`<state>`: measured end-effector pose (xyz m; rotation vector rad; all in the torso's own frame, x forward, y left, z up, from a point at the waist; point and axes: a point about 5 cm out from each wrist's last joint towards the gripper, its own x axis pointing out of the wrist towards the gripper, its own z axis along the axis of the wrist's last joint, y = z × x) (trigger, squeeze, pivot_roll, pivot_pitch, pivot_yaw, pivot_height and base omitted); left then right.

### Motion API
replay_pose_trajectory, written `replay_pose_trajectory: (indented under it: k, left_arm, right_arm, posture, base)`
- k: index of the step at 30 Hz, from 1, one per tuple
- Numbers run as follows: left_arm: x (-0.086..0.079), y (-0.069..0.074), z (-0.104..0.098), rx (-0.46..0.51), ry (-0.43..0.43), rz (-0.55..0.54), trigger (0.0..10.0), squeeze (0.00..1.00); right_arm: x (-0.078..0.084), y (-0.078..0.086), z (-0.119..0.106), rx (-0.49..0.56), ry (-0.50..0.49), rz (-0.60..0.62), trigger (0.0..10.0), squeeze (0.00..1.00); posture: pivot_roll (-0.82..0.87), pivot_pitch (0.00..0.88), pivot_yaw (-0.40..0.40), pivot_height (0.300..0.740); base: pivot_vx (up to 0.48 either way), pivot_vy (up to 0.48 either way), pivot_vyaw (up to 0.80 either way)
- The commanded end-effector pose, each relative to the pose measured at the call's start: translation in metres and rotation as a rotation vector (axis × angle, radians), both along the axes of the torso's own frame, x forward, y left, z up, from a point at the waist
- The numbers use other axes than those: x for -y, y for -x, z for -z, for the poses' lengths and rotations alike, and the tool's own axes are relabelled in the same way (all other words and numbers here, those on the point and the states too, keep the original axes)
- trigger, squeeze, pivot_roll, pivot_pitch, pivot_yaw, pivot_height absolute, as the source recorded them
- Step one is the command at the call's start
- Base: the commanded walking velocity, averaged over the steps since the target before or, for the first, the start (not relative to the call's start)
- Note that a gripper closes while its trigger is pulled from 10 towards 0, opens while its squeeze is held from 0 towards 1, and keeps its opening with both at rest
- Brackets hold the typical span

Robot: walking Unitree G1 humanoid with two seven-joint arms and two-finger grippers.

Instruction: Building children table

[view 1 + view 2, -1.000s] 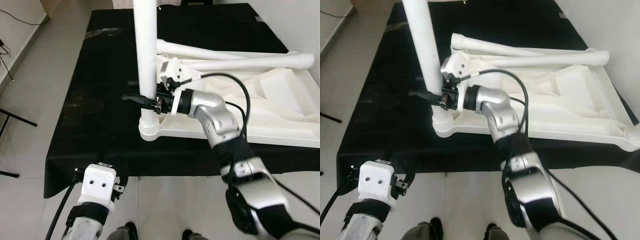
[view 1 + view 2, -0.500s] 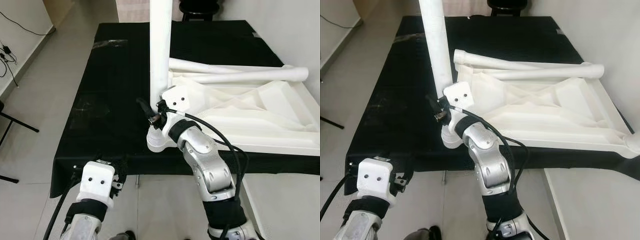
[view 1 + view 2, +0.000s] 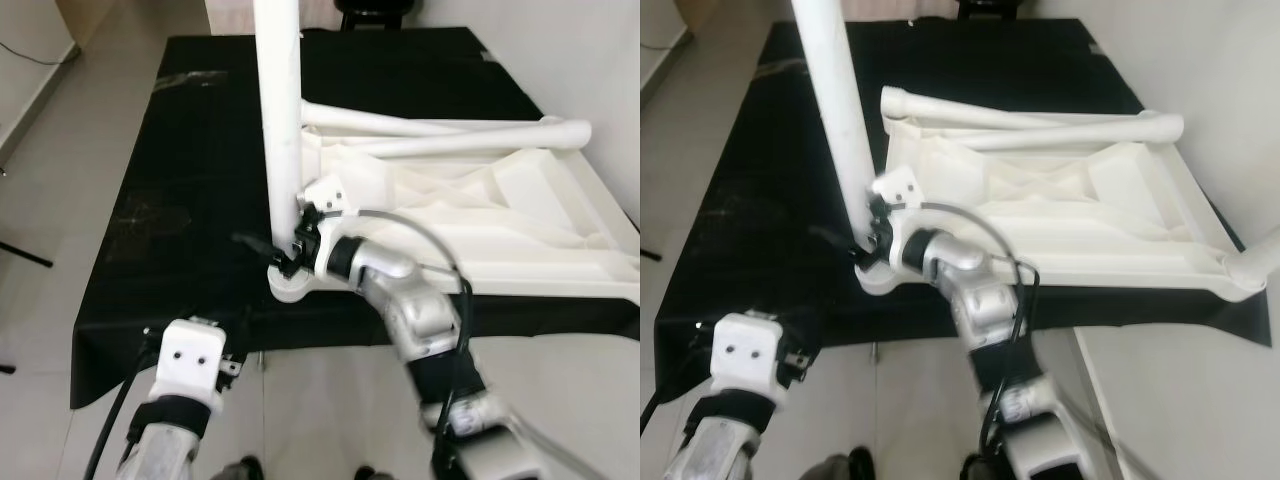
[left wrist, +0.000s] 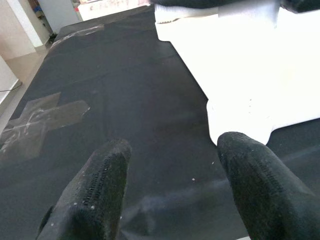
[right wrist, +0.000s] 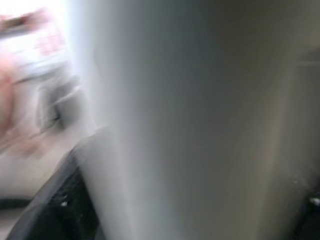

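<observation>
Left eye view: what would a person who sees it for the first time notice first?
A tall white plastic table leg stands upright in the near left corner of the upturned white plastic tabletop, which lies on a black-covered table. The right gripper clasps the leg low down. The left gripper waits open at the table's near edge.

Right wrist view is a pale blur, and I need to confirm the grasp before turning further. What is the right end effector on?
Observer: The right end effector is clamped on the upright table leg, low down, just above its corner socket.
Operator: Is the tabletop right way up?
Observer: No, the white tabletop lies underside up on the black table.
Operator: Other legs?
Observer: Two loose legs lie crossed along its far edge.
Operator: Left arm?
Observer: The left end effector is open, at the table's near edge.
</observation>
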<state>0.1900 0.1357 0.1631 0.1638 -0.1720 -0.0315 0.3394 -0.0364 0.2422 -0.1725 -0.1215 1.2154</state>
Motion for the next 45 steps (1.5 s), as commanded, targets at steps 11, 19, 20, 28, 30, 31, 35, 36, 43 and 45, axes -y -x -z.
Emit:
replay_pose_trajectory:
  k: [11, 19, 20, 28, 30, 31, 35, 36, 43, 45]
  left_arm:
    - [0.004, 0.007, 0.002, -0.022, 0.005, -0.009, 10.0, 0.00]
    - [0.004, 0.007, 0.002, -0.025, 0.008, -0.008, 10.0, 0.00]
    - [0.004, 0.008, 0.003, -0.026, 0.008, -0.008, 10.0, 0.00]
    - [0.004, 0.009, 0.004, -0.030, 0.009, -0.009, 10.0, 0.00]
    - [0.004, 0.009, 0.004, -0.030, 0.009, -0.009, 10.0, 0.00]
    - [0.004, 0.009, 0.004, -0.029, 0.009, -0.011, 10.0, 0.00]
    - [0.001, 0.008, 0.003, -0.028, 0.010, -0.015, 10.0, 0.00]
    - [0.001, 0.007, 0.004, -0.028, 0.007, -0.011, 10.0, 0.00]
    - [0.001, 0.001, 0.006, -0.031, 0.009, -0.001, 10.0, 0.00]
    - [-0.001, 0.000, 0.007, -0.034, 0.017, -0.015, 10.0, 0.00]
  right_arm:
    - [0.005, -0.019, -0.026, -0.011, 0.071, -0.300, 3.3, 0.00]
    - [0.011, -0.022, -0.031, -0.017, 0.092, -0.382, 0.0, 0.00]
    - [0.012, -0.022, -0.031, -0.017, 0.096, -0.398, 0.0, 0.00]
    - [0.024, -0.028, -0.001, -0.052, 0.077, -0.064, 0.0, 0.00]
    - [0.024, -0.028, -0.001, -0.052, 0.077, -0.064, 0.0, 0.00]
    - [0.029, -0.025, 0.035, -0.178, -0.014, 0.389, 0.0, 0.00]
    - [0.033, 0.005, 0.077, -0.314, 0.003, 0.618, 0.0, 0.00]
    - [0.028, 0.013, 0.083, -0.323, 0.011, 0.657, 0.0, 0.00]
    - [-0.010, 0.001, 0.073, -0.267, -0.029, 0.564, 0.0, 0.00]
    - [-0.019, -0.004, 0.062, -0.248, -0.043, 0.535, 10.0, 0.00]
  posture:
    - [0.04, 0.263, -0.025, 0.740]
    - [0.04, 0.263, -0.022, 0.740]
    - [0.04, 0.263, -0.020, 0.740]
    - [0.02, 0.259, -0.046, 0.740]
    - [0.02, 0.259, -0.046, 0.740]
    - [0.01, 0.261, -0.048, 0.740]
    - [-0.01, 0.274, -0.021, 0.740]
    - [-0.02, 0.258, -0.011, 0.740]
    - [0.00, 0.234, -0.013, 0.740]
    - [0.01, 0.224, -0.022, 0.740]
  base:
    - [0.000, 0.000, 0.00]
    - [0.000, 0.000, 0.00]
    - [0.000, 0.000, 0.00]
    - [0.000, 0.000, 0.00]
    - [0.000, 0.000, 0.00]
    - [0.000, 0.000, 0.00]
    - [0.000, 0.000, 0.00]
    - [0.000, 0.000, 0.00]
    - [0.000, 0.000, 0.00]
    - [0.000, 0.000, 0.00]
